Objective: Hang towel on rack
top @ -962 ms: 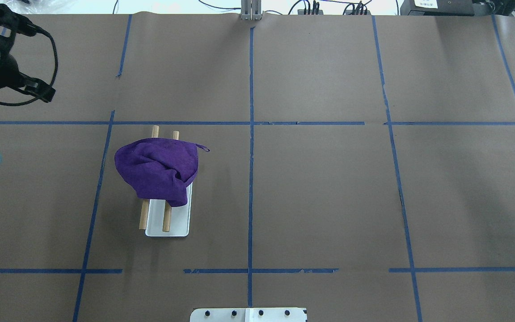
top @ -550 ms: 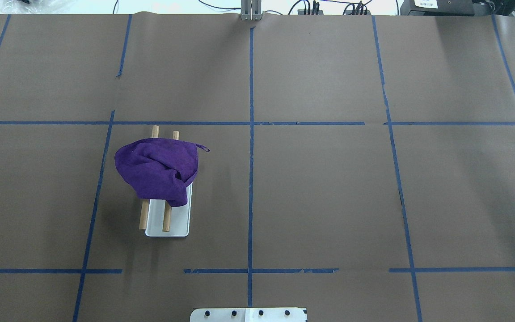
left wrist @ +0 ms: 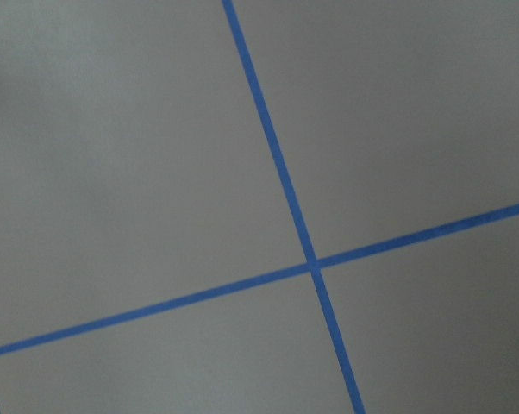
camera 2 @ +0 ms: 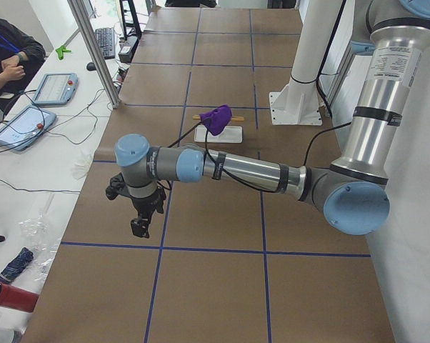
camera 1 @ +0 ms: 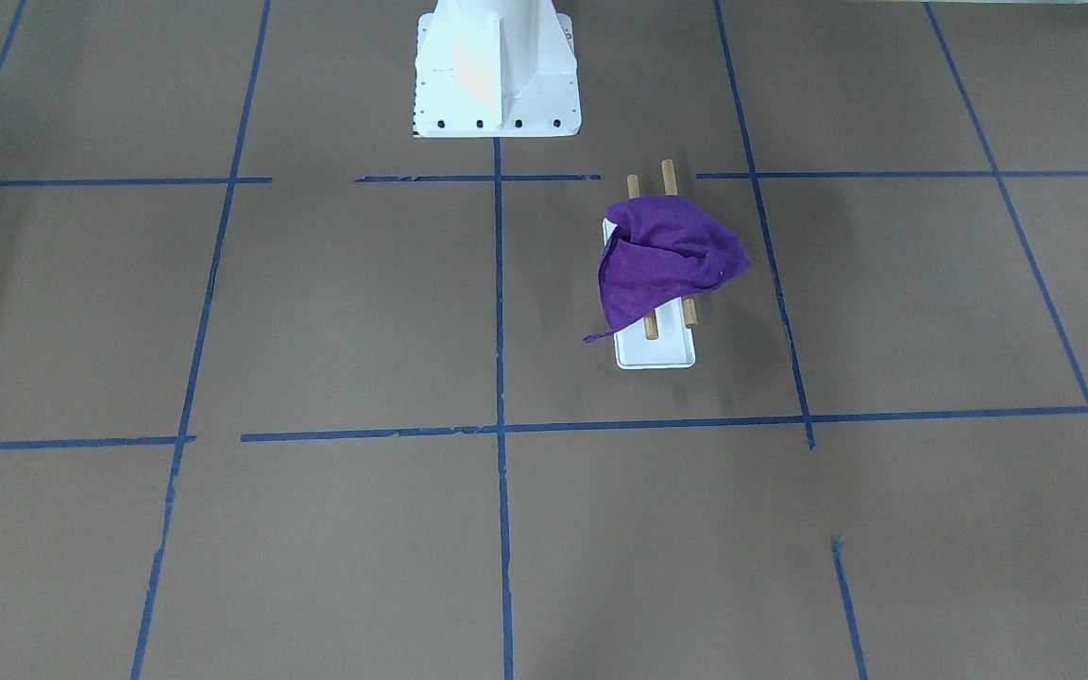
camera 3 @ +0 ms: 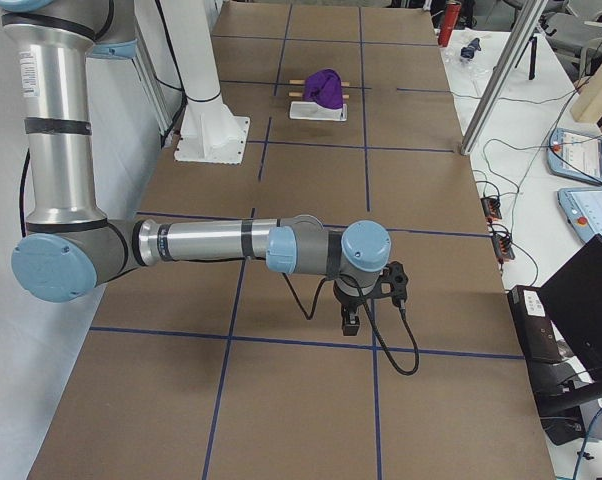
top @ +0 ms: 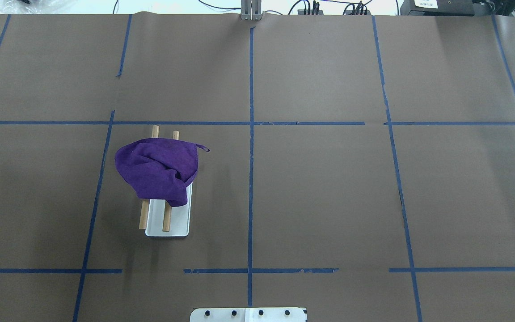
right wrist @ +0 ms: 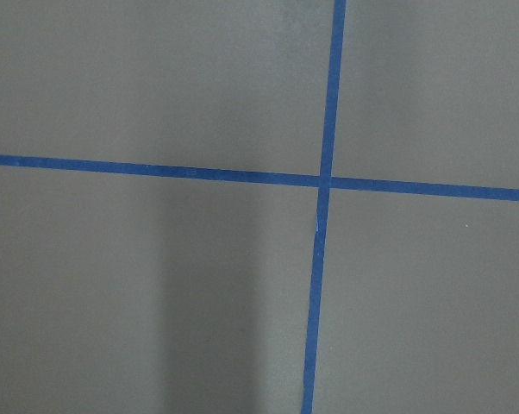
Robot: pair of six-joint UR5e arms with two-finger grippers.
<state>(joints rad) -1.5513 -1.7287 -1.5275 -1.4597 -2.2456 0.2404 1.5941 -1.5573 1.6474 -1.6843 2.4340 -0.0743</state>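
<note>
1. We found the towel (top: pixel 159 172) bunched over both wooden dowels of the rack (top: pixel 178 221), which stood on the counter (top: pixel 329 201) in the robot's left half.
2. The dowels ran straight away from the robot, so the rack's long axis lay crosswise to the counter's length.
3. The left end effector (camera 2: pixel 140 225) hung near the counter's left end, well apart from the rack, which lay inward toward the middle.
4. The right end effector (camera 3: pixel 349 322) hung near the opposite end, farther off.
5. We could not tell whether either end effector's fingers were spread or pressed together.
6. We judged the hanging done. Any tidying would suit the nearer left arm.
</note>
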